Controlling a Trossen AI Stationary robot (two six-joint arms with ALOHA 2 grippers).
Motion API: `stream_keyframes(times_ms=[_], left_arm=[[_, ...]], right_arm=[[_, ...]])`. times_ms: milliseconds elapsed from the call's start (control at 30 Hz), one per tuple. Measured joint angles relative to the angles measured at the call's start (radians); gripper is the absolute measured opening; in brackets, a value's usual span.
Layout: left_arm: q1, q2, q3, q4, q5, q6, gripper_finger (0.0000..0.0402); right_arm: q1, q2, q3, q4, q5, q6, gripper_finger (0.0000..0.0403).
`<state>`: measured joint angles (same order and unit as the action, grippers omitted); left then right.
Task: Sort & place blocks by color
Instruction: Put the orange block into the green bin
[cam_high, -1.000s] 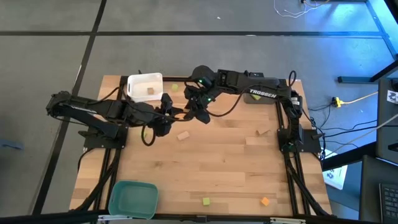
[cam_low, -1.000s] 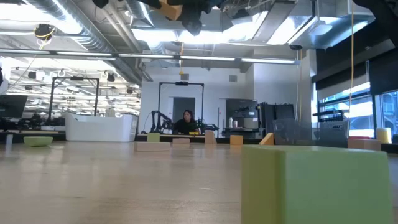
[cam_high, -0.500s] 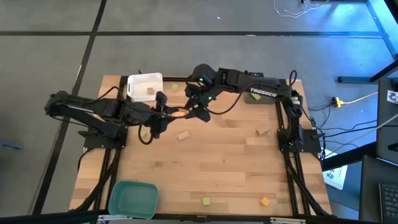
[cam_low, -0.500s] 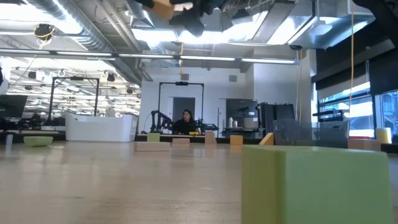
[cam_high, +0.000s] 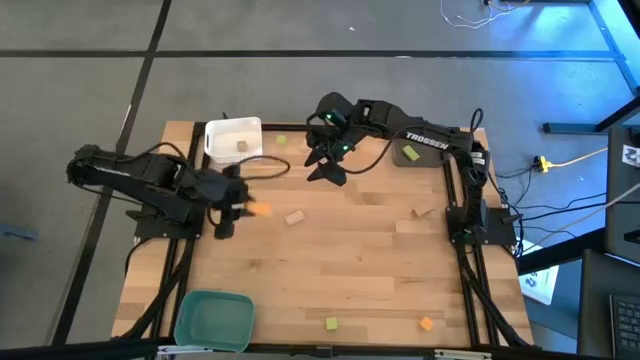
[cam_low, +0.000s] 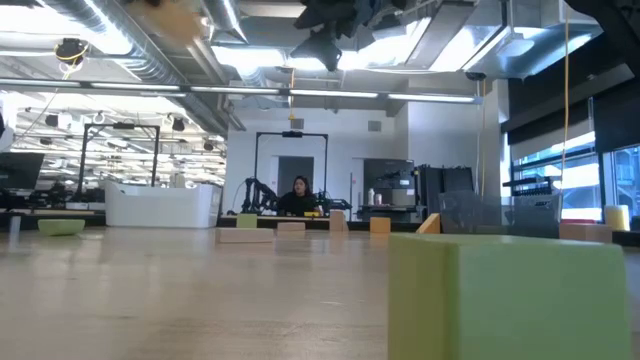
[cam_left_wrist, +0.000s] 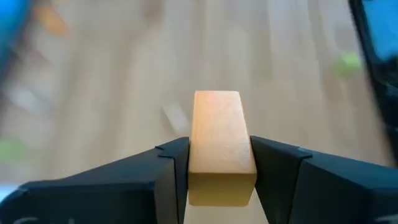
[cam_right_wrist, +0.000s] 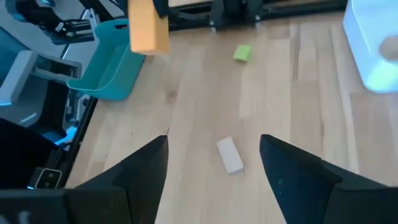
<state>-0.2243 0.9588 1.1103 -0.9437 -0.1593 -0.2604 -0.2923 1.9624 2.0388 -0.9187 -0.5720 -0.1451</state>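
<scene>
My left gripper (cam_high: 248, 210) hangs over the table's left half, shut on an orange block (cam_high: 261, 210), which also shows in my right wrist view as the orange block (cam_right_wrist: 148, 28). Farther toward the back, my right gripper (cam_high: 326, 166) stands open above the table with nothing between its fingers (cam_right_wrist: 144, 169). A tan block (cam_high: 294, 217) lies flat on the wood between the two arms. Another tan block (cam_high: 242, 146) lies in the white tray (cam_high: 222, 130). A green block (cam_high: 410, 153) lies in the grey tray (cam_high: 398, 160). My left gripper pinches the orange block's two long sides (cam_left_wrist: 194, 163) between its two fingers (cam_left_wrist: 278, 169), near the block's back end. The fingers come from the table's left, slanting down, and lie along the block. The block juts out past the fingertips, lifted clear of the table.
A teal tray (cam_high: 212, 318) stands at the near left corner. Loose on the wood lie a green block (cam_high: 331, 323) and an orange block (cam_high: 427, 323) near the front edge, a tan block (cam_high: 424, 212) at the right, and a green block (cam_high: 281, 141) by the white tray.
The two grippers met over the table's middle with the orange block between them. My right gripper has opened, let go of it and drawn back a little toward the far edge. My left gripper has kept the block, rolled its wrist and carried it toward the table's left.
</scene>
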Motion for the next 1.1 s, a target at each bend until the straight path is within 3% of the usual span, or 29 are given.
stream_keyframes(times_ms=[167, 333, 700, 1100], left_arm=[[-0.088, 0.015, -0.001, -0.112, 0.147, -0.284, 0.0114], [-0.213, 0.06, -0.001, -0.118, 0.232, -0.524, 0.0114], [-0.475, 0.219, 0.0, -0.1, 0.244, -0.923, 0.0114], [-0.616, 0.382, 0.0, 0.106, 0.256, -1.099, 0.0114]], right_arm=[[0.0, -0.007, 0.0, -0.003, 0.021, -0.078, 0.0254], [0.0, -0.007, 0.0, 0.0, 0.038, -0.135, 0.0254], [0.0, -0.007, 0.0, -0.009, 0.065, -0.183, 0.0255], [0.001, -0.007, 0.0, -0.023, 0.061, -0.186, 0.0255]])
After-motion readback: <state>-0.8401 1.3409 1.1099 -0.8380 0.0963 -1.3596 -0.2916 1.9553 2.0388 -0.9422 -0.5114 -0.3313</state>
